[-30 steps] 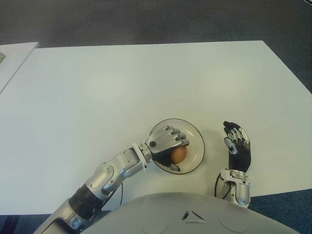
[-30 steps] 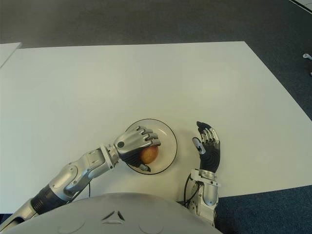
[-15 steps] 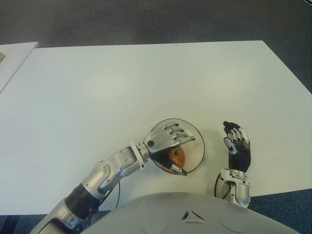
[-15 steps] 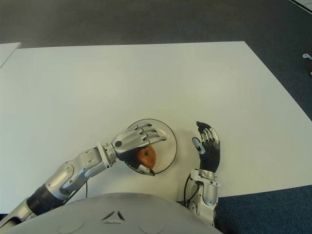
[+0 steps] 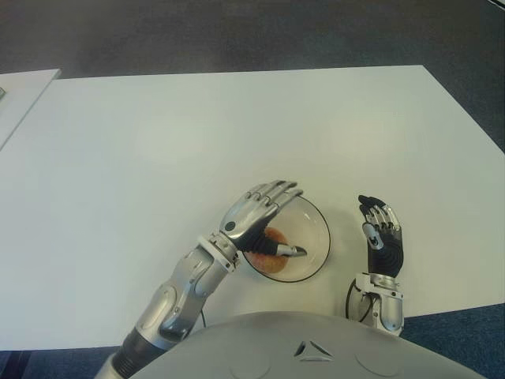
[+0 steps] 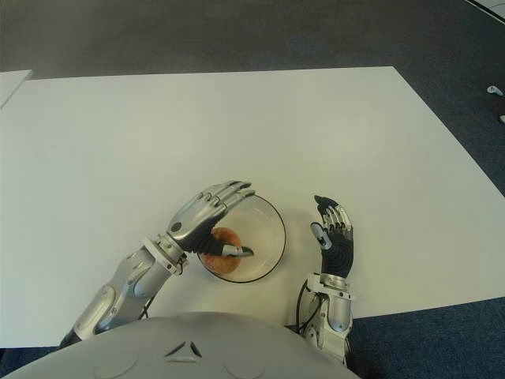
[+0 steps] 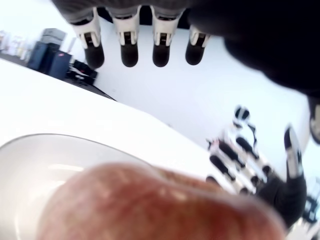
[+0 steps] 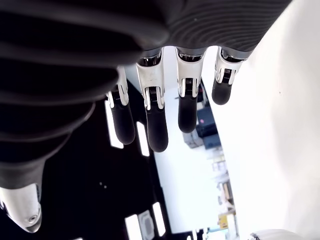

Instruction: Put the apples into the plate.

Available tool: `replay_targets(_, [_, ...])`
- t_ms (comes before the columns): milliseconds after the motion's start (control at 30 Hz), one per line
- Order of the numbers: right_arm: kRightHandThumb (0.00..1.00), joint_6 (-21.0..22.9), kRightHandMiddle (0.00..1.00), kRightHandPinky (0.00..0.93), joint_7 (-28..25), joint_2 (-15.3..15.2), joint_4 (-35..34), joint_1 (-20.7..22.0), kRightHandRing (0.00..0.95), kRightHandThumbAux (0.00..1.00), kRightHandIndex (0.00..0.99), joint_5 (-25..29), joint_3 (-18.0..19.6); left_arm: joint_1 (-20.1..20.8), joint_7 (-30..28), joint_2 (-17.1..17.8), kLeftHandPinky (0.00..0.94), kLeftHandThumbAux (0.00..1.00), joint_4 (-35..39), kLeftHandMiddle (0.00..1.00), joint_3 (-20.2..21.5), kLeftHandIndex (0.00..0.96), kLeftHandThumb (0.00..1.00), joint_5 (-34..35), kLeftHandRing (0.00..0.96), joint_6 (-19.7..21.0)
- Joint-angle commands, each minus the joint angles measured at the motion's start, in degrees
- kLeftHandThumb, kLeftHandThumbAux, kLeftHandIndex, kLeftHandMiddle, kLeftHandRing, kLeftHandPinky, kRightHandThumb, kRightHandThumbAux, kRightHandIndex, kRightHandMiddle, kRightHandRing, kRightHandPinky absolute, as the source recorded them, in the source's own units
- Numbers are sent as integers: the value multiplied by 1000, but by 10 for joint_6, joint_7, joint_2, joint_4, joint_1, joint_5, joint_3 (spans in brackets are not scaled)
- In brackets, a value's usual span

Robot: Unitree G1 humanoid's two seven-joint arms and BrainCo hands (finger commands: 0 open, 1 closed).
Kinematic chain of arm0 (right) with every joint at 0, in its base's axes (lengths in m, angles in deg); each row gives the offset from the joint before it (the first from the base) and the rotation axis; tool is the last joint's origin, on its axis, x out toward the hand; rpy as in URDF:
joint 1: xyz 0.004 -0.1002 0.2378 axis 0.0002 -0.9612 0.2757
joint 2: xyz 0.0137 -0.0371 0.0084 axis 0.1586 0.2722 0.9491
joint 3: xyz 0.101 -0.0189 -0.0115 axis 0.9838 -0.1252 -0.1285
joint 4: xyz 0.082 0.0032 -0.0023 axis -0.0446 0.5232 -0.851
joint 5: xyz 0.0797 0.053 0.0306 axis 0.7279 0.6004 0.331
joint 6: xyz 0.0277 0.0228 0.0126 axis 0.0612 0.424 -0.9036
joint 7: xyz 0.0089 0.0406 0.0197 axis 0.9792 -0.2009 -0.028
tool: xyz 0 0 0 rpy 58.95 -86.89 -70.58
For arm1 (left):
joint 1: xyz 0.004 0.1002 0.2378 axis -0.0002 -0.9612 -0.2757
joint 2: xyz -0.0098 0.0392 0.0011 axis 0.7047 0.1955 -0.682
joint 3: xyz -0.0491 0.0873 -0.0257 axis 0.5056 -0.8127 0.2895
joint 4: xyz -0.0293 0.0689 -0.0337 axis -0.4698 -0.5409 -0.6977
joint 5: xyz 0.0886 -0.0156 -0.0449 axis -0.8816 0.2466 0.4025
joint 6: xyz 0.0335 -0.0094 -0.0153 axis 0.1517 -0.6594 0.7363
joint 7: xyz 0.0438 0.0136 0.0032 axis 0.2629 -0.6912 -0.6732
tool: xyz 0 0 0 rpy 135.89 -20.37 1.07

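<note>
A reddish-orange apple (image 5: 274, 237) lies in the white plate (image 5: 319, 227) near the table's front edge. My left hand (image 5: 272, 219) hovers over the plate's left part, its fingers (image 5: 278, 190) stretched out straight and the thumb reaching over the apple. It is open and grasps nothing. In the left wrist view the apple (image 7: 150, 205) fills the foreground under the spread fingers (image 7: 127, 50), with the plate's rim (image 7: 40, 145) behind it. My right hand (image 5: 379, 237) shows to the right of the plate, open and idle, its fingers (image 8: 155, 125) extended.
The white table (image 5: 197, 134) stretches bare toward the back and both sides. A second white table's corner (image 5: 20, 91) shows at the far left. Dark carpet (image 5: 252, 31) lies beyond the table's far edge.
My left hand has opened and let go of the apple, and its fingers have straightened and lifted. The apple now lies free in the plate. The right hand has hardly moved.
</note>
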Motion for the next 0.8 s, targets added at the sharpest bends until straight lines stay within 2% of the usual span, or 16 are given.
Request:
replay_targets(33, [308, 34, 303, 100, 1, 14, 31, -16, 185, 577, 292, 6, -4, -30, 9, -24, 26, 376, 11, 1, 19, 16, 91, 41, 0, 30])
replay_targets(233, [324, 32, 304, 102, 0, 17, 30, -20, 186, 568, 316, 7, -8, -56, 13, -62, 59, 384, 19, 20, 37, 31, 80, 114, 12, 52])
replay_targets(400, [334, 32, 307, 107, -4, 16, 29, -24, 191, 578, 325, 11, -12, -98, 7, -132, 35, 410, 31, 40, 79, 40, 45, 292, 21, 85])
replay_targets(500, [333, 31, 305, 116, -6, 16, 28, -28, 191, 584, 328, 10, -14, -134, 11, -163, 39, 416, 17, 42, 114, 47, 36, 395, 23, 72])
replay_targets(567, [333, 30, 304, 120, -6, 16, 28, -29, 193, 588, 329, 9, -16, -161, 14, -174, 54, 422, 6, 45, 143, 51, 29, 449, 29, 64])
replay_targets(633, [333, 30, 302, 116, -6, 15, 25, -32, 192, 591, 329, 8, -17, -175, 13, -176, 68, 426, 5, 45, 157, 51, 29, 476, 34, 65])
replay_targets(700, [332, 30, 300, 110, -5, 15, 23, -33, 191, 592, 329, 6, -18, -192, 14, -188, 70, 427, 19, 41, 171, 47, 31, 516, 33, 94])
replay_targets(800, [330, 30, 297, 123, -2, 14, 18, -37, 192, 597, 327, 3, -19, -207, 36, -228, 76, 425, 46, 25, 198, 27, 45, 603, 20, 165])
